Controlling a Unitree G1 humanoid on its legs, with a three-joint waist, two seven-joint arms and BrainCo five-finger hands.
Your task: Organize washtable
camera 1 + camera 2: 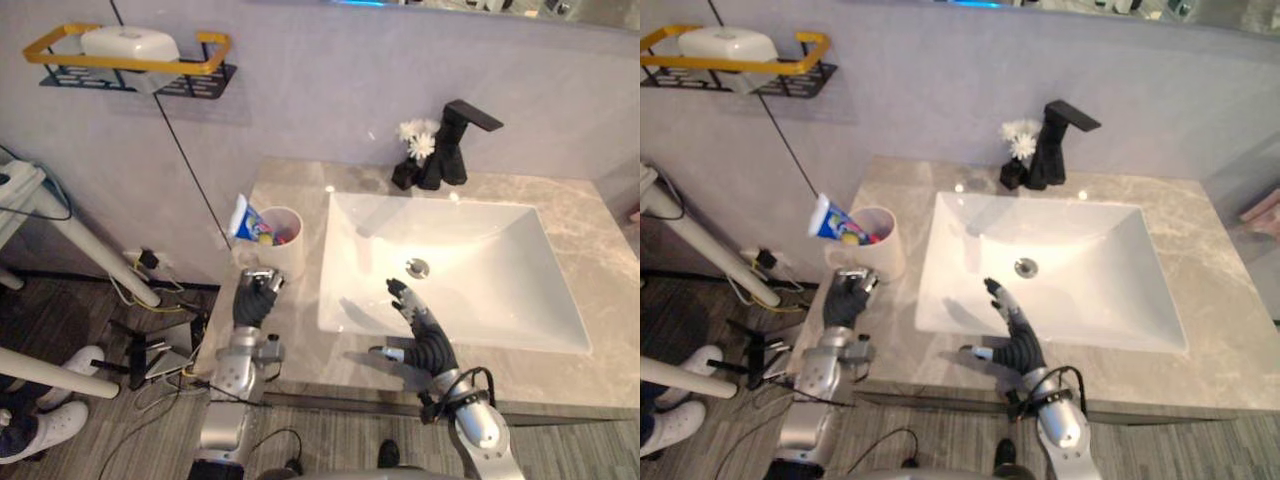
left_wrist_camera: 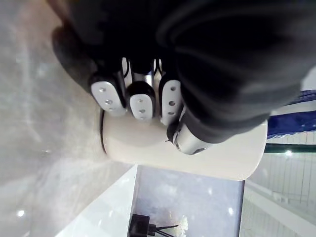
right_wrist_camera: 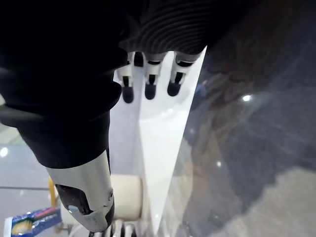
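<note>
Two hands show from the head views. The left hand (image 1: 258,297) is over the counter (image 1: 590,230), just near of a cup (image 1: 283,245) that holds a tube (image 1: 250,222), left of the sink (image 1: 480,270). The right hand (image 1: 425,340) reaches over the sink's near rim. A faucet (image 1: 455,140) and flowers (image 1: 418,140) stand at the far edge, and a wall shelf (image 1: 205,62) carries a box (image 1: 130,42).

In the left wrist view, the fingers (image 2: 140,101) are curled and hold nothing, close to the cup's side; whether they touch it cannot be told.

In the right wrist view, the fingers (image 3: 150,84) are straight and relaxed above the sink's edge.
</note>
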